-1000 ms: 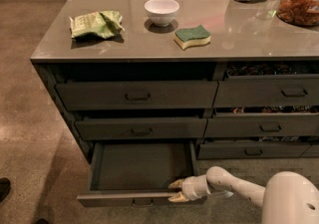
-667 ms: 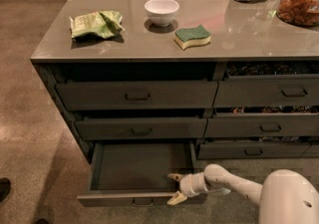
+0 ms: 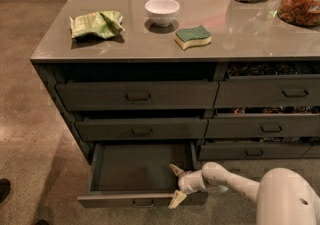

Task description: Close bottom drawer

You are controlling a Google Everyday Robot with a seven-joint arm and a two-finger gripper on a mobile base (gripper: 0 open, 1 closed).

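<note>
While the drawer (image 3: 135,171) is sitting pulled far out at the foot of the left stack, the gripper (image 3: 176,185) is hanging at its right front corner with fingers spread apart, one tip over the bare inside, the other down by the front panel, gripping nothing. Judging by its look, it is acting as a stiff, empty, fairly light box on slides; pushing flat on the front, nearer the pull (image 3: 143,202), is looking safer than this corner, which risks skewing it
</note>
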